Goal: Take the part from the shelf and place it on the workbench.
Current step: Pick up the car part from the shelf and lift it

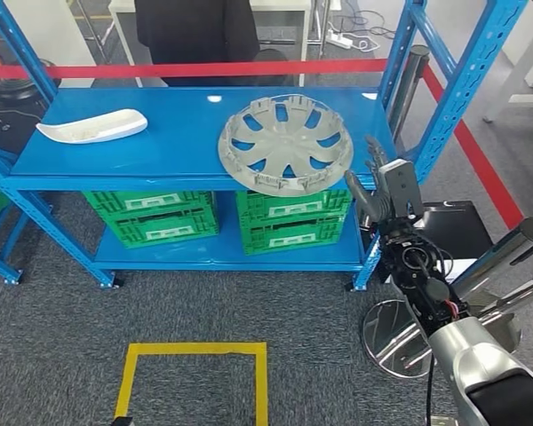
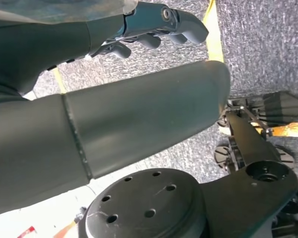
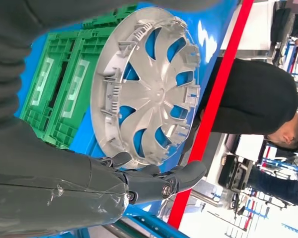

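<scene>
Hovering empty with fingers apart, the right hand (image 1: 379, 188) sits just beside the wheel cover (image 1: 285, 145) on the shelf (image 1: 150, 146), far nearer than the left hand (image 2: 155, 29).

hubcap (image 1: 285, 143): 1 | white trim part (image 1: 92, 126): 1 | green crates (image 1: 150, 216): 4

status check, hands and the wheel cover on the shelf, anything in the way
Right hand open beside wheel cover, not touching. Left hand empty, hanging low. Cover flat on top shelf. Shelf post close by.

Right robot hand (image 1: 377, 188) raised, fingers apart; left robot hand (image 2: 155, 27) hangs, holding nothing.
</scene>
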